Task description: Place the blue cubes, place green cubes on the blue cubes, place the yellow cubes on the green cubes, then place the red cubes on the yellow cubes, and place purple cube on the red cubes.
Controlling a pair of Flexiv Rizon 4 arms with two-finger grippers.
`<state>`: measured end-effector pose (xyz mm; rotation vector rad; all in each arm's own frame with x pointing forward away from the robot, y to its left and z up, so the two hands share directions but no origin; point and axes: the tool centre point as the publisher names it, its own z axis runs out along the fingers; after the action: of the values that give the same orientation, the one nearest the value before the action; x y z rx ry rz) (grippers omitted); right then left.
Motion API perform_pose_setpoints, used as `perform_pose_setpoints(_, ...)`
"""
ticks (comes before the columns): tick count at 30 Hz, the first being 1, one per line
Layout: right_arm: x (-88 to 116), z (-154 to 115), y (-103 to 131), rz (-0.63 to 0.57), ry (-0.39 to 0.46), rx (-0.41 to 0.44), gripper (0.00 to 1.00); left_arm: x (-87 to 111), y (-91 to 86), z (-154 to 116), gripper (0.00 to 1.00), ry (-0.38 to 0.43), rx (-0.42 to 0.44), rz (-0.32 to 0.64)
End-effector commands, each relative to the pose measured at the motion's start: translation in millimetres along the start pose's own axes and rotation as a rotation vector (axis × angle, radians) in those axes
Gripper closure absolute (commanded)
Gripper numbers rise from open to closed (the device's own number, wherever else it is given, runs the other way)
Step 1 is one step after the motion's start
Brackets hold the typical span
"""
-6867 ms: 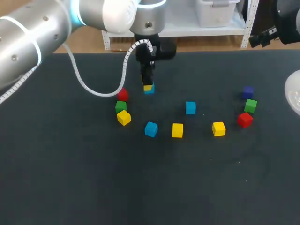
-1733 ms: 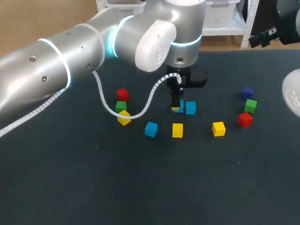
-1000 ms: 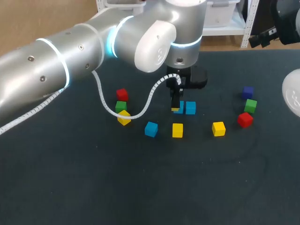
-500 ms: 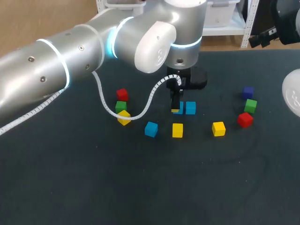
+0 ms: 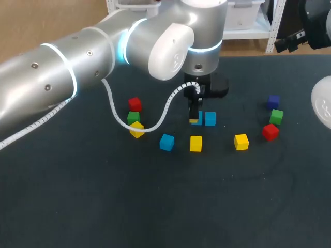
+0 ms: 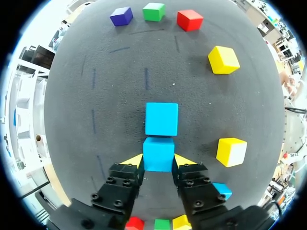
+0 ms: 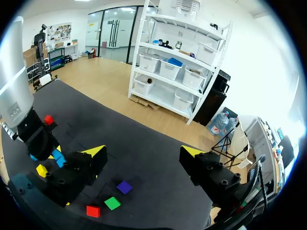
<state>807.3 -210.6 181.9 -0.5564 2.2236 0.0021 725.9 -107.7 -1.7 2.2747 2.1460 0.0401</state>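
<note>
My left gripper [image 6: 159,160] is shut on a blue cube [image 6: 158,154], its yellow tips pressing on two sides. That cube sits just left of a second blue cube [image 6: 161,119], the two almost touching. In the head view the left gripper [image 5: 194,119] stands over the mid table, just left of the second blue cube [image 5: 210,119]. A third blue cube [image 5: 166,142] lies nearer the front. My right gripper [image 7: 144,158] is open and empty, high above the table's right side.
Yellow cubes [image 5: 195,143] [image 5: 241,141] lie in front of the left gripper. A red [image 5: 135,104], green [image 5: 133,117] and yellow cube [image 5: 136,129] cluster at the left. The purple [image 5: 273,102], green [image 5: 276,116] and red cube [image 5: 270,132] sit at the right.
My left arm has carried the blue cube from the back of the table to beside the other blue cube. Over the last second nothing visibly moves.
</note>
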Motion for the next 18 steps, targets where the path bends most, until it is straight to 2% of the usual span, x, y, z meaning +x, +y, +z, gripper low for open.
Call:
perform_pose_setpoints(1, 0.3, -1.3, 0.6, 0.000, 0.000, 0.003, 0.00, -0.2, 0.7, 0.0, 0.96, -0.002, 0.001, -0.003)
perform_pose_setpoints(7, 0.3, -1.3, 0.6, 0.000, 0.000, 0.003, 0.00, -0.5, 0.3, 0.0, 1.00, -0.001, 0.002, -0.002)
perform_pose_setpoints(10, 0.3, -1.3, 0.6, 0.000, 0.000, 0.003, 0.00, -0.7, 0.1, 0.5, 0.97, 0.000, 0.002, -0.001)
perform_pose_setpoints(11, 0.3, -1.3, 0.6, 0.000, 0.000, 0.003, 0.00, -0.7, 0.0, 0.6, 0.92, 0.002, 0.002, 0.000)
perform_pose_setpoints(14, 0.3, -1.3, 0.6, 0.000, 0.000, 0.003, 0.00, -0.5, 0.0, 1.0, 0.58, 0.007, 0.006, 0.001)
perform_pose_setpoints(15, 0.3, -1.3, 0.6, 0.000, 0.000, 0.003, 0.00, -0.5, -0.1, 1.0, 0.55, 0.007, 0.006, 0.000)
perform_pose_setpoints(16, 0.3, -1.3, 0.6, 0.000, 0.000, 0.003, 0.00, -0.4, -0.2, 1.0, 0.30, 0.007, 0.006, -0.001)
perform_pose_setpoints(17, 0.3, -1.3, 0.6, 0.000, 0.000, 0.003, 0.00, -0.3, -0.2, 1.0, 0.00, 0.008, 0.006, -0.002)
perform_pose_setpoints(18, 0.3, -1.3, 0.6, 0.000, 0.000, 0.003, 0.00, -0.2, -0.3, 1.0, 0.00, 0.007, 0.001, -0.008)
